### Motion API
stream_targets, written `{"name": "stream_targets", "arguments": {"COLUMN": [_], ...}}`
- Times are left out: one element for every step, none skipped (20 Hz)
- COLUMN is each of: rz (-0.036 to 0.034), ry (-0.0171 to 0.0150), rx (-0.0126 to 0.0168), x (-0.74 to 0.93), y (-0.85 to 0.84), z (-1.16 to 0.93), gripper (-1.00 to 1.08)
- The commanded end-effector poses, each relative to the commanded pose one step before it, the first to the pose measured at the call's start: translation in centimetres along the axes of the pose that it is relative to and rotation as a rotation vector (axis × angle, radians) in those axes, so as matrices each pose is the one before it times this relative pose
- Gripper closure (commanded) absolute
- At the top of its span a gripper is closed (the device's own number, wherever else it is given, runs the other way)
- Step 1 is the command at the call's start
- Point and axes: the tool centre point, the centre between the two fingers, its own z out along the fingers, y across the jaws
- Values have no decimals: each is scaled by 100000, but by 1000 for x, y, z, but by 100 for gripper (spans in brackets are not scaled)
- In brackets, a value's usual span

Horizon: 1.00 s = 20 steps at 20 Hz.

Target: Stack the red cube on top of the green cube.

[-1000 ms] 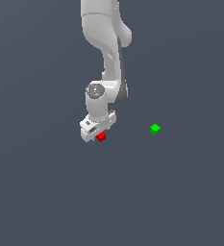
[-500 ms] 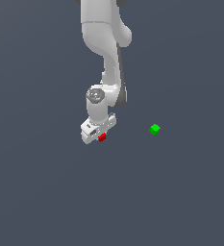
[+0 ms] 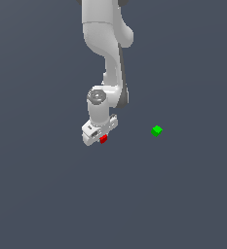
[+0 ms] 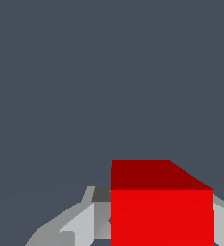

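Note:
The red cube (image 3: 104, 139) sits on the grey floor, plainly visible at the lower edge of my white gripper (image 3: 100, 135) in the exterior view. In the wrist view the red cube (image 4: 161, 206) fills the space between my two grey fingers (image 4: 84, 223), which press against both of its sides. The gripper (image 4: 162, 230) is shut on the cube, low at floor level. The green cube (image 3: 157, 130) lies alone on the floor, well off to the exterior view's right of the gripper, and does not show in the wrist view.
The white arm (image 3: 105, 44) rises from the gripper toward the top of the exterior view. A flat dark grey floor (image 3: 47, 194) lies all around.
The arm came down a little, then stayed still; both cubes have hardly moved across the frames. The gripper stays down over the red cube.

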Motion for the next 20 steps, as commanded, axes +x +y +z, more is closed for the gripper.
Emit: {"name": "stream_targets", "arguments": {"rz": [5,0,0,0,0,0,0,-38,0,0,0,-44,0,0,0,0,-2,0,0,0], "ry": [29,0,0,0,0,0,0,-30,0,0,0,-10,0,0,0,0,28,0,0,0], "rx": [-35,0,0,0,0,0,0,-9,0,0,0,19,0,0,0,0,40,0,0,0], "x": [6,-4,-5,-7,-9,-11,-13,2,-15,-14,-11,12,0,4,6,7,5,7,7,8], "y": [14,-2,-4,-5,-7,-9,-11,-27,-13,-13,-11,-22,-3,0,1,1,4,1,2,3], "z": [-212,-186,-239,-293,-346,-400,-456,-505,-571,-631,-688,-719,-700,-654,-605,-553,-493,-443,-386,-328], "gripper": [108,108,108,108,108,108,108,108,108,108,108,108,108,108,108,108,108,108,108,108]}}
